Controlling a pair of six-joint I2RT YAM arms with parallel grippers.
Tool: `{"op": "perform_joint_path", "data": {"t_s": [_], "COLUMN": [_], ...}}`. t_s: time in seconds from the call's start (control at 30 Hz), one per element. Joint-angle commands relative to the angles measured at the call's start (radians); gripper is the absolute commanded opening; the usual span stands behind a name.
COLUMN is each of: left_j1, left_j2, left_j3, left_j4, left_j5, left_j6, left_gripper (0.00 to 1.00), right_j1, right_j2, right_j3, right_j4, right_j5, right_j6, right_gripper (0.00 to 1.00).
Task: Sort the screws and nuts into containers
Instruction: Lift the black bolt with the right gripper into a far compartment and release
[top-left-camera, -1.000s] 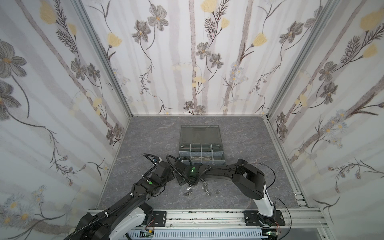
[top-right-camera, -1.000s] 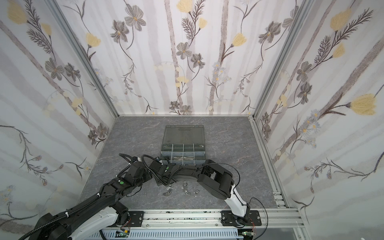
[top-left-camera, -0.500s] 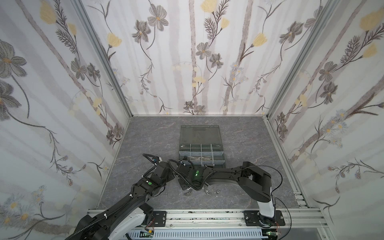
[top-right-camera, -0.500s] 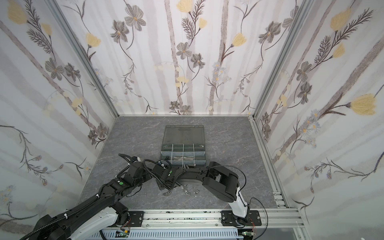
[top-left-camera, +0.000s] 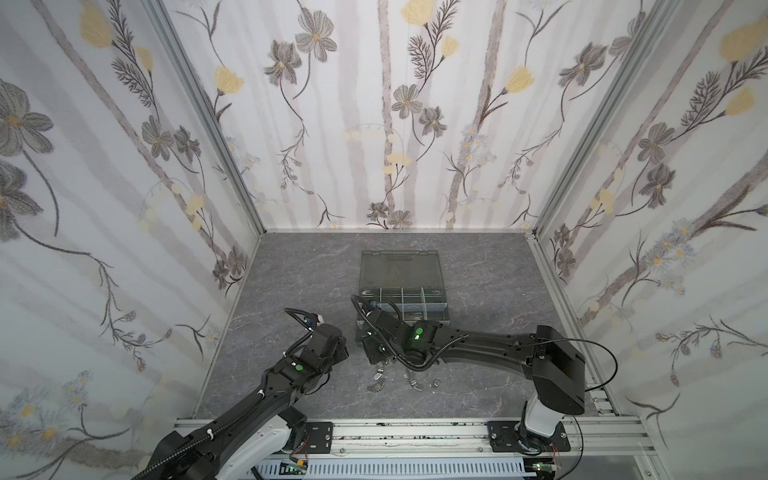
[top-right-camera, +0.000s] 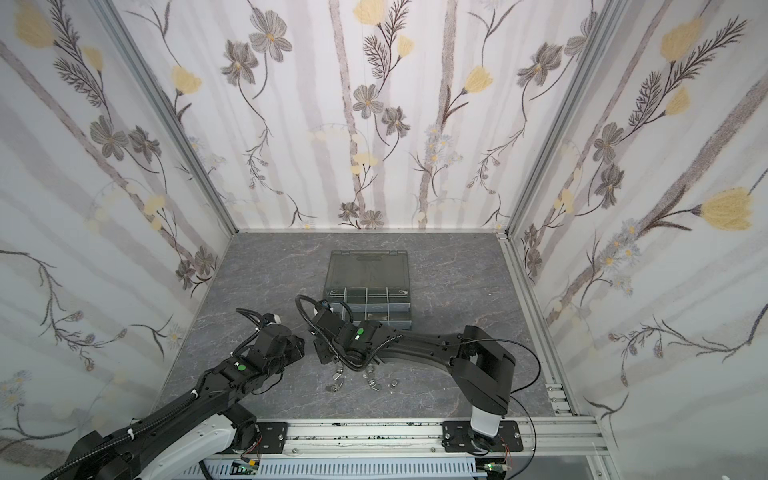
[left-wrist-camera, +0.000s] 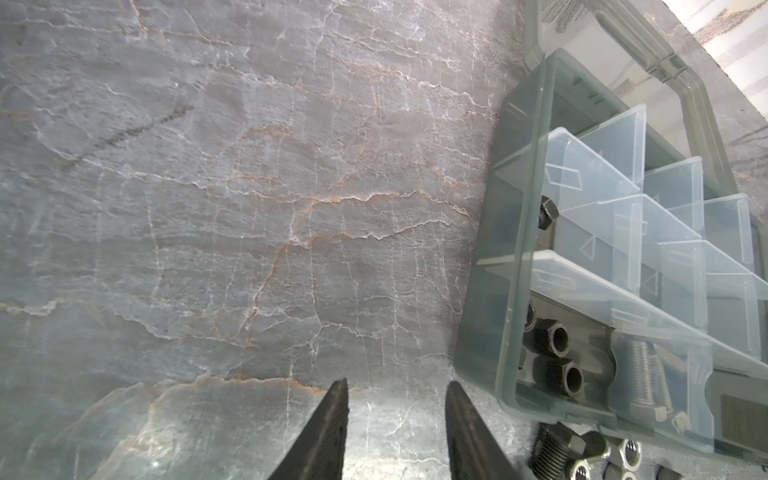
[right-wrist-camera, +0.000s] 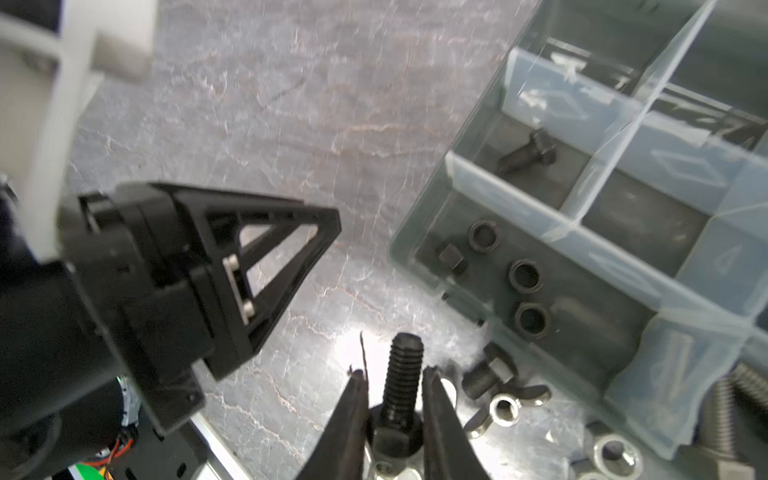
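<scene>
My right gripper (right-wrist-camera: 392, 374) is shut on a black screw (right-wrist-camera: 401, 386), pinched at its hex head with the threaded shank sticking out past the fingertips. It hangs low over the table beside the near left corner of the organizer box (top-left-camera: 447, 309). Among the containers, one holds four black nuts (right-wrist-camera: 524, 275), and another holds a lone black screw (right-wrist-camera: 528, 151). My left gripper (left-wrist-camera: 397, 384) stands open with only bare table between its fingers, just left of the box corner (left-wrist-camera: 490, 357). In both top views the two grippers (top-left-camera: 347, 351) (top-right-camera: 322, 353) sit close together.
Loose hardware lies in front of the box: a black screw (right-wrist-camera: 486, 376), a silver wing nut (right-wrist-camera: 505, 405), silver nuts (left-wrist-camera: 627, 449) and more pieces (top-left-camera: 376, 376) (top-left-camera: 415, 384). The box lid (top-left-camera: 401, 268) lies open toward the back wall. A silver screw (left-wrist-camera: 648, 382) rests inside the box.
My right arm has drawn back toward the right, its jaws staying shut on the black screw. The left arm has barely moved.
</scene>
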Motion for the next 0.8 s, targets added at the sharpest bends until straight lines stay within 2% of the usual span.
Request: {"op": "perform_joint_path", "data": {"t_s": [0.0, 0.33, 0.77], "left_j1": [0.003, 0.004, 0.004], "left_j2": [-0.004, -0.013, -0.027], "left_j3": [-0.003, -0.005, -0.012], "left_j4": [0.012, 0.011, 0.012], "left_j5": [-0.008, 0.0, 0.008], "left_j6": [-0.008, -0.012, -0.017], "left_gripper": [0.41, 0.41, 0.42], "right_j1": [-0.054, -0.161, -0.185], "right_j2": [0.009, 0.185, 0.271], "right_j3": [0.051, 0.247, 0.267], "right_j4": [0.012, -0.023, -0.021], "right_j5": [-0.002, -0.036, -0.054], "right_j6": [-0.05, -0.114, -0.111], "right_gripper": [0.24, 0.24, 0.25]}}
